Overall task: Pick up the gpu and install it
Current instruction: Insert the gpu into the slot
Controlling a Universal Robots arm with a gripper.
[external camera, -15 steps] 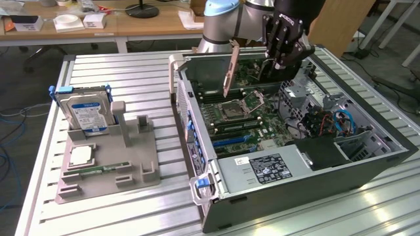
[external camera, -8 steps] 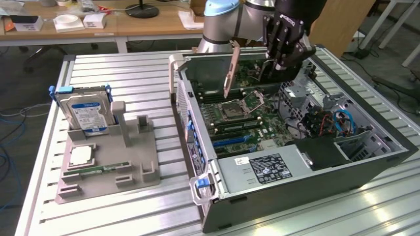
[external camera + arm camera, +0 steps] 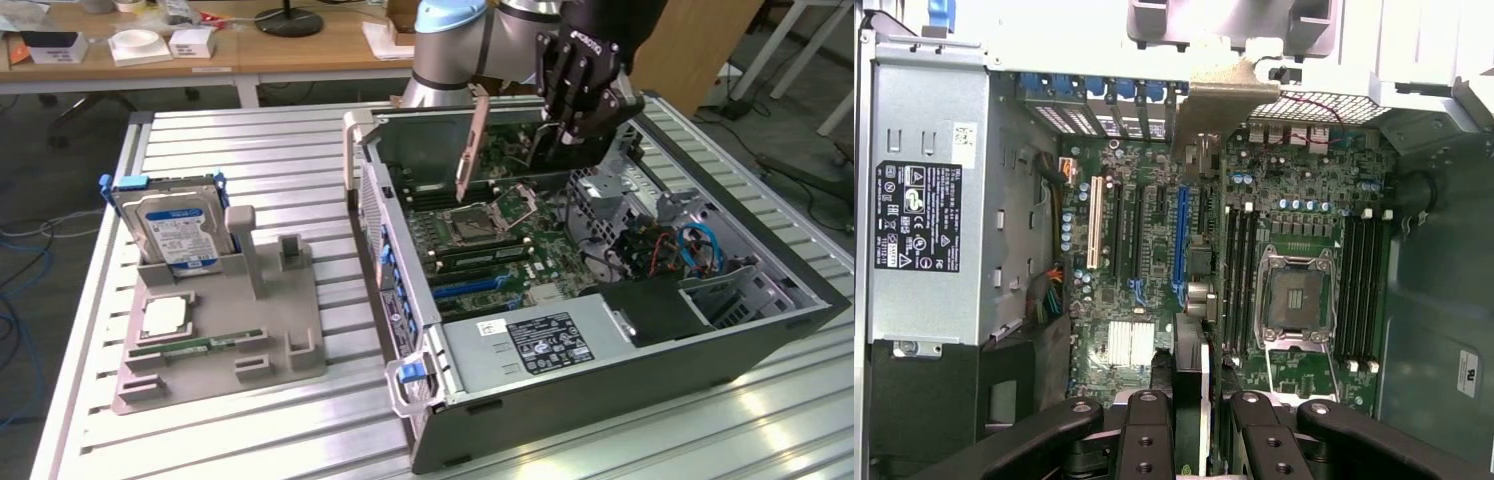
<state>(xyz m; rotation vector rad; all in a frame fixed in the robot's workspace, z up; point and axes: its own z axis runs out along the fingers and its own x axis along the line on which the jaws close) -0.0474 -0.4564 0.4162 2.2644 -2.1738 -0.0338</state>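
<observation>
While the open computer case (image 3: 747,330) lies on its side on the slatted tabletop (image 3: 267,150), we see the gripper (image 3: 567,125) hanging over the case's far end, at about one o'clock in the exterior view. Its black fingers (image 3: 1146,430) are closed on the gpu (image 3: 469,150), gripping the thin card from both faces. The card stands on edge. Its tan end bracket is at nine o'clock of the gripper and reaches down toward the case's interior.

In the wrist view we look along the gpu (image 3: 1196,365) edge-on. It runs over the green motherboard (image 3: 1294,200), near the long blue slot (image 3: 1179,240) and beside the processor socket (image 3: 1294,300). The card is held above the board and is not in any slot.

The grey power supply (image 3: 534,345) fills the case's near end, at six o'clock of the motherboard in the exterior view. Well apart from the case, toward nine o'clock, a grey stand (image 3: 267,340) sits on the tabletop. A hard drive (image 3: 167,225) with a blue-and-white label stands upright in it.
</observation>
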